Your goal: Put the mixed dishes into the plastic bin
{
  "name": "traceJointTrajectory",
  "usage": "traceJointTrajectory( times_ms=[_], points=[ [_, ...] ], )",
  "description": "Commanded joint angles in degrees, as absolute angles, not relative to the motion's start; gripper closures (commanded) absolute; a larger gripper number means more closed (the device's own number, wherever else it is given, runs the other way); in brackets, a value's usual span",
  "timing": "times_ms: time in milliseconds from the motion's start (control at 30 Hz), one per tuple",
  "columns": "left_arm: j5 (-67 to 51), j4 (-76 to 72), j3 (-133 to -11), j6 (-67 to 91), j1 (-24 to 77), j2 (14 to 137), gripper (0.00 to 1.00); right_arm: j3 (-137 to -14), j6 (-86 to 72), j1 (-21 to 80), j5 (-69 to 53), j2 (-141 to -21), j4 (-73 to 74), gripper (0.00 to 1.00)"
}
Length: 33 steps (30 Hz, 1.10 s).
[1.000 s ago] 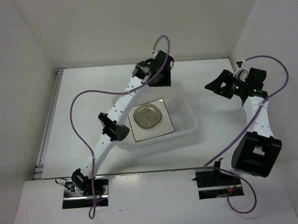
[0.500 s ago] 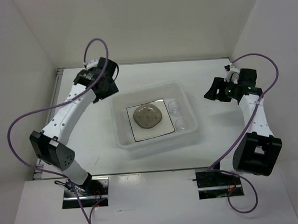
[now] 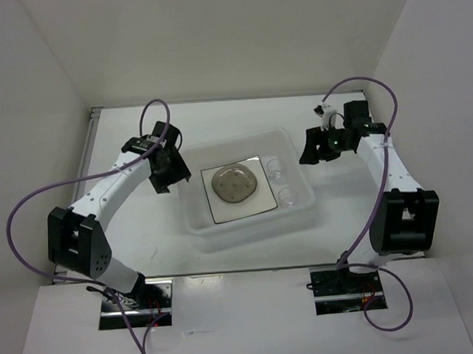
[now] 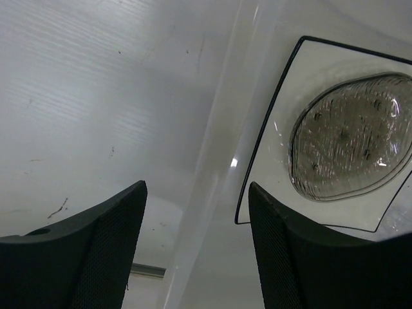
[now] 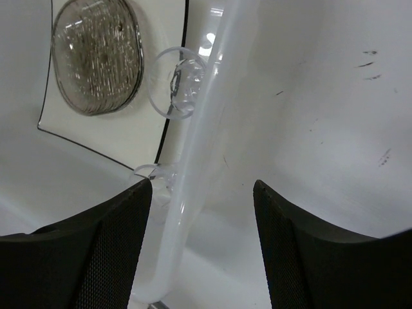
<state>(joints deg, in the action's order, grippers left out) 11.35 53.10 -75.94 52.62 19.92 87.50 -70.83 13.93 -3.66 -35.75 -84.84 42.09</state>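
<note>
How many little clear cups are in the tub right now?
2. Both are in the plastic bin, right of the square plate: far cup and near cup. None seem hidden.

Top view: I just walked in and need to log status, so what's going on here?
Dishes lie in the bin: a greyish dish sits on the square plate, with two clear cups beside it. Neither arm holds anything. The left gripper is open at the bin's left wall, and the right gripper is open at its right wall.

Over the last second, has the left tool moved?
Yes. The left tool swung from the far rim of the large translucent white plastic bin to its left wall.
</note>
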Motion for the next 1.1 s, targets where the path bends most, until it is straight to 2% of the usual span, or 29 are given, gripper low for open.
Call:
traceJointTrajectory(
  times_ms=[0,200,500,700,900,1067],
  points=[
    [6.7,49.0,-72.9,51.7,19.5,86.5,0.29,-73.0,16.7,0.0,-34.6,-87.7,44.5,0.31],
    [7.7,44.1,-70.7,48.0,19.5,90.0,0.31,-73.0,16.1,2.7,-30.2,-90.6,43.1,0.31],
    [8.6,41.3,-75.3,43.9,16.3,98.5,0.32,-73.1,15.0,2.7,-29.0,-92.2,42.0,0.33],
    [8.1,40.7,-81.8,41.6,15.1,105.8,0.32,-73.7,13.9,2.7,-27.9,-94.7,40.9,0.44],
    [8.1,41.7,-89.8,40.3,14.0,110.9,0.32,-74.2,12.7,2.7,-27.4,-96.5,40.3,0.6],
    [8.1,42.9,-95.9,38.4,12.8,115.4,0.32,-76.1,10.9,2.7,-27.4,-98.4,39.7,0.64]
  ],
)
